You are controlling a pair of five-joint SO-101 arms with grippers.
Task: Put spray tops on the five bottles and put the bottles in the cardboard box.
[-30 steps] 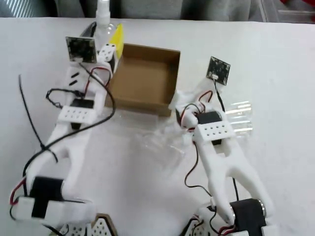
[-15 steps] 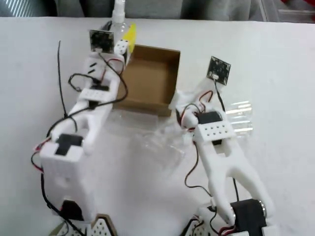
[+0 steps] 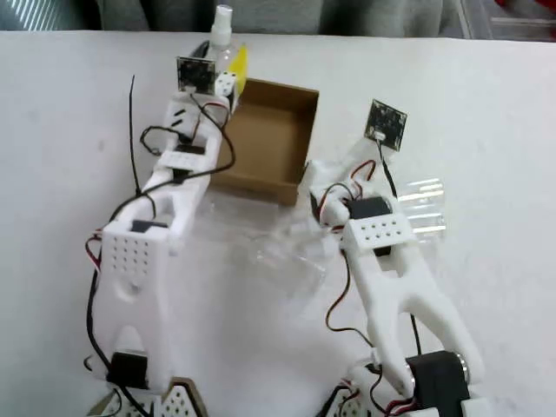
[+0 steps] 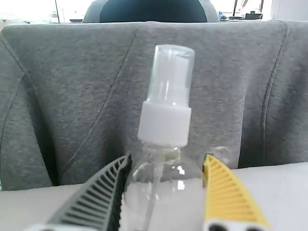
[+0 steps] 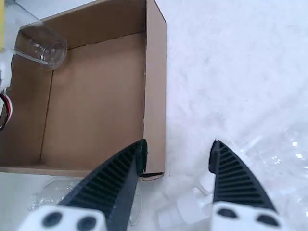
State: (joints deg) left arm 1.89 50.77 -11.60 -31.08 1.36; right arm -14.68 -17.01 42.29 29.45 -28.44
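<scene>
A clear bottle (image 4: 163,163) with a white spray top (image 4: 166,118) stands upright between the grey and yellow fingers of my left gripper (image 4: 166,192), which is shut on it. In the high view this bottle (image 3: 222,28) is held at the far left corner of the cardboard box (image 3: 269,143). Its clear base (image 5: 41,45) shows over that corner in the right wrist view. My right gripper (image 5: 178,147) is open just outside the near corner of the box (image 5: 96,101), above a loose spray top (image 5: 180,211).
Several clear bottles lie on the table: some in front of the box (image 3: 287,248), others to the right of the right arm (image 3: 421,208). A grey sofa back (image 4: 72,86) rises behind the table's far edge.
My left arm has swung right and stretched toward the far edge, carrying the bottle to the box's far left corner. The right arm has not moved.
</scene>
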